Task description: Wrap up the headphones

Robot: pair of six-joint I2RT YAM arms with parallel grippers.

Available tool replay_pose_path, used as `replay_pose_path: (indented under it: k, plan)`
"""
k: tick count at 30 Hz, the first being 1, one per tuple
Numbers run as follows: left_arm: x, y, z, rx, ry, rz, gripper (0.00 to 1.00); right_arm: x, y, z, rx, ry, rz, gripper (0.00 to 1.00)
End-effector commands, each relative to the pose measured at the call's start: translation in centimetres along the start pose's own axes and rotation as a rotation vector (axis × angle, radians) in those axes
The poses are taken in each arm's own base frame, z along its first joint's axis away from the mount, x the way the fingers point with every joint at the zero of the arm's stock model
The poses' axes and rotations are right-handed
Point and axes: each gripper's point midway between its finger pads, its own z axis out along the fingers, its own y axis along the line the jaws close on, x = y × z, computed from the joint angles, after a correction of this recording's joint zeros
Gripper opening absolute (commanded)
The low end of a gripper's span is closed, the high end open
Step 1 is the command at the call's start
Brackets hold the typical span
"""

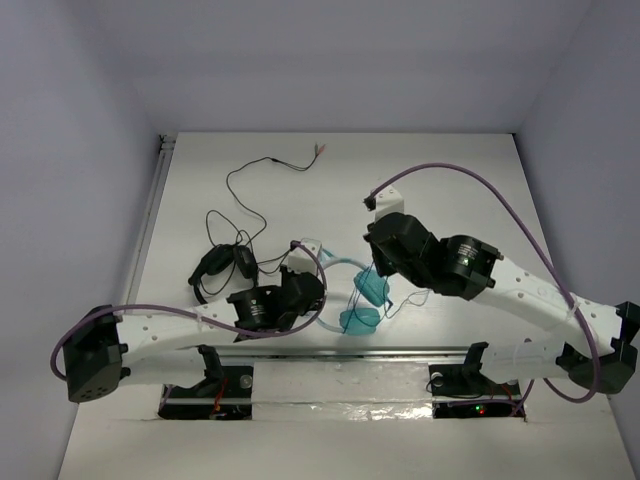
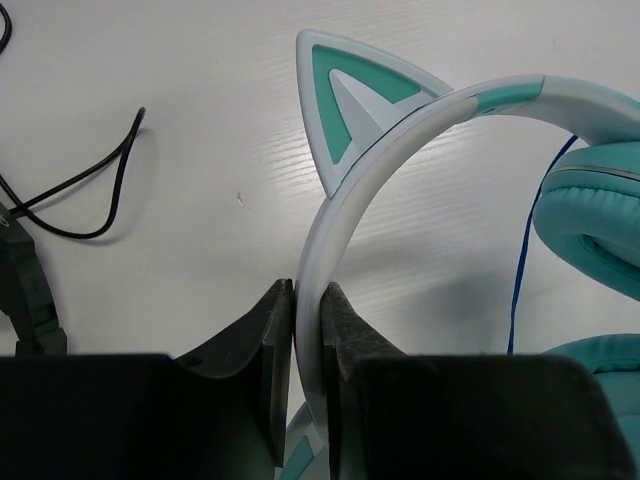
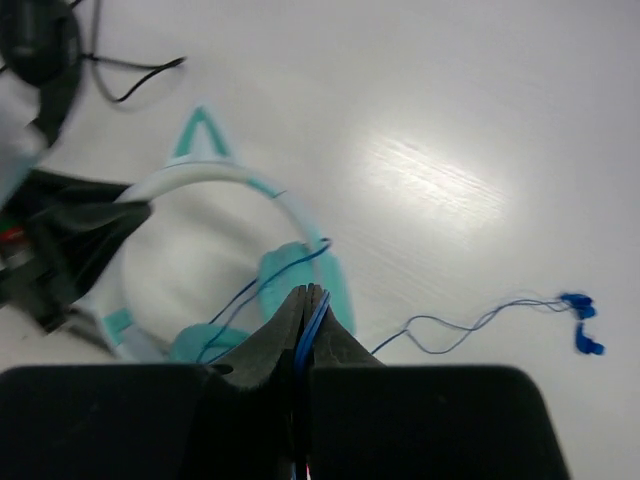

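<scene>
Headphones (image 1: pixel 372 288): band (image 2: pixel 400 150) clamped in left end effector (image 2: pixel 308 300) | cord (image 3: pixel 450 325) pinched in right end effector (image 3: pixel 308 300) | cups (image 2: pixel 590 210) cropped

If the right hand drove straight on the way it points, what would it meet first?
Likely the teal ear cup, right beyond the right hand, which is shut on the blue cord; the headband lies further on. Height above the cup is unclear.
</scene>
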Motion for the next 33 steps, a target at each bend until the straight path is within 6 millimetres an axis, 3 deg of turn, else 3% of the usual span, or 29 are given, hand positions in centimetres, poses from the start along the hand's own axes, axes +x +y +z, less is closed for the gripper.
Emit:
replay_pose_path:
  k: [1,8,16,22,26,27,28,33]
  plan:
    - [-4.3,-1.4,-2.2,0.088,-0.097,-0.126,0.0,-2.5,-4.3,-0.1,0.168,-0.119,0.043,0.0]
    - [-4.8,-2.1,-4.1,0.19,-0.083,-0.105,0.0,-3.7,-6.0,0.6,0.223,-0.148,0.062,0.11]
    - [-4.7,-5.7,-6.3,0.434,-0.058,-0.061,0.0,-4.5,-7.0,3.4,0.192,-0.176,0.117,0.11]
    - [-7.7,-5.7,-8.8,0.495,-0.136,-0.122,0.0,-3.0,-7.9,4.6,0.183,-0.201,0.25,0.09]
    - [-9.8,-6.0,-10.6,0.557,-0.185,-0.156,0.0,-2.8,-6.0,4.8,0.005,-0.265,0.373,0.05]
    - [-10.1,-6.2,-11.0,0.578,-0.19,-0.155,0.0,-4.2,-5.2,4.1,-0.058,-0.331,0.394,0.04]
    - [-10.9,-6.4,-11.6,0.598,-0.207,-0.163,0.0,-3.3,-4.6,4.5,-0.096,-0.331,0.405,0.03]
    - [-13.5,-6.4,-13.0,0.647,-0.252,-0.201,0.0,-4.5,-4.5,3.2,-0.169,-0.438,0.468,0.0]
